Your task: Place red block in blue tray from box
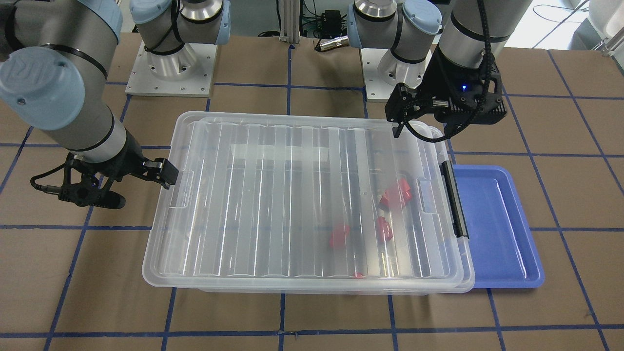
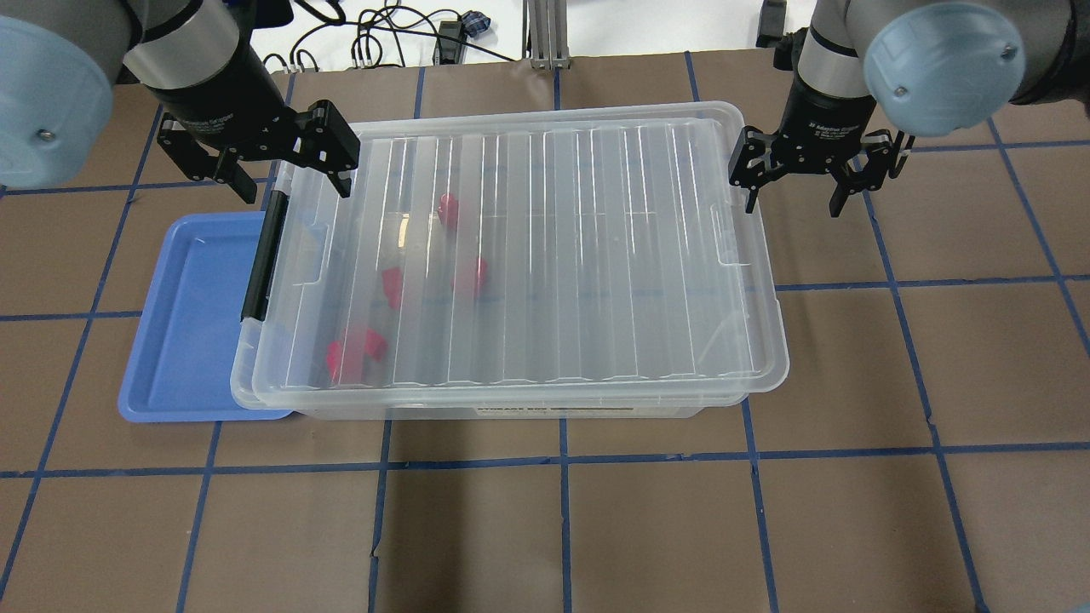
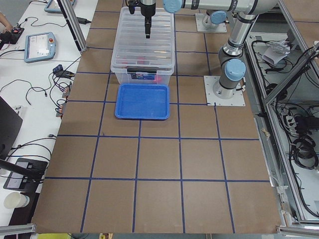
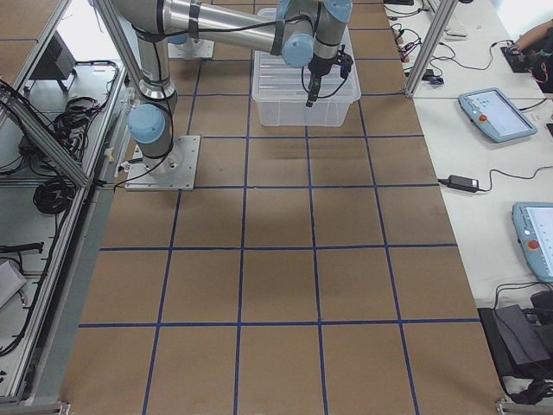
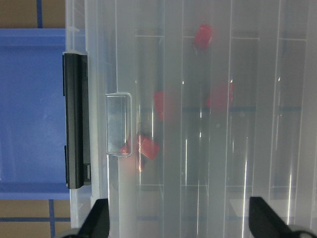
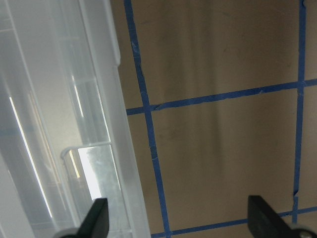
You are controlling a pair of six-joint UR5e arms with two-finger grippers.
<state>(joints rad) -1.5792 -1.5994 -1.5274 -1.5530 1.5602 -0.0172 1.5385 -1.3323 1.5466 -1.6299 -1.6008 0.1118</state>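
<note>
Hovering above the latch end of the box [image 2: 664, 255], the left gripper [image 2: 296, 191] has its jaws spread wide and grips nothing. In its wrist view the two fingertips [image 5: 99, 220] sit far apart over the ribbed lid [image 1: 273, 195], close to the black latch bar [image 2: 260, 255]. The right gripper [image 2: 794, 203] hangs at the opposite end of the box, likewise wide open and holding nothing. One of its fingers is by the lid's rim and the other is out over the brown table [image 2: 851, 511] with its blue tape grid. The lid lies on the box, and the latch bar runs along the end that faces the blue tray [image 2: 183, 323]. Several red blocks [image 2: 392, 285] lie inside the box under the lid, blurred by the translucent plastic. All of them are in the half nearer the latch: one is towards the far wall, two are near the middle, and a small cluster is close to the wall on the robot's side. The blue tray rests flat on the table just beside the latch end, and the box's rim overlaps its near edge in the overhead view.
</note>
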